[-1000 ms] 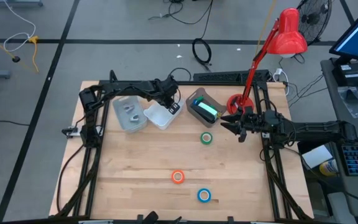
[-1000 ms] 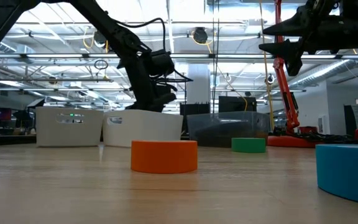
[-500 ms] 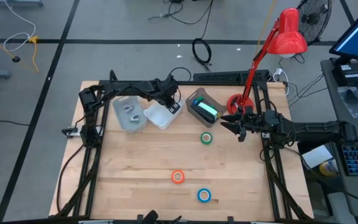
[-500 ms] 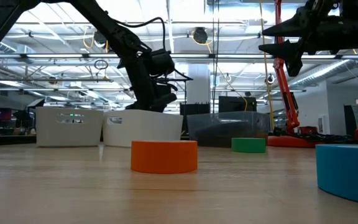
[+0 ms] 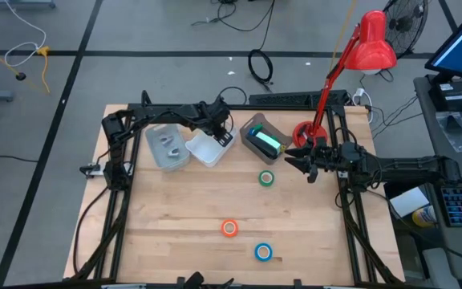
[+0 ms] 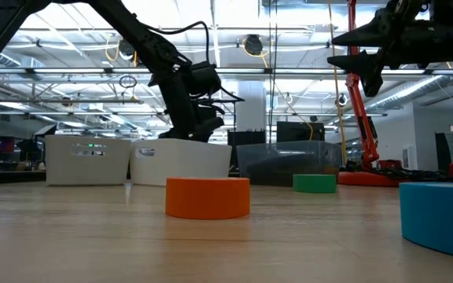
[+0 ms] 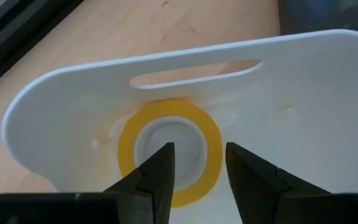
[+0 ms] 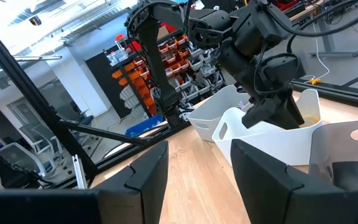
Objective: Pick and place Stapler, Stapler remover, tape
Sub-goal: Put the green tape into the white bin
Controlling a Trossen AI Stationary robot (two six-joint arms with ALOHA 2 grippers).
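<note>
A yellow tape roll [image 7: 169, 110] lies flat on the floor of the white bin [image 5: 201, 152], near its slotted wall [image 7: 291, 93]. My left gripper [image 7: 197, 163] hangs open just above the roll, one finger over the pale core and one over the ring's far side; I see no touch. On the bare table lie the green roll [image 5: 266, 178], the orange roll [image 5: 229, 228] and the blue roll [image 5: 263, 253]. A green stapler [image 5: 268, 144] lies in the dark bin [image 5: 255, 128]. My right gripper [image 5: 293, 159] waits open, raised, right of the green roll.
A grey bin [image 5: 167, 147] with small pale items stands left of the white bin. The red lamp's base [image 5: 305, 132] sits behind my right gripper. The table's middle and near half hold only the three loose rolls.
</note>
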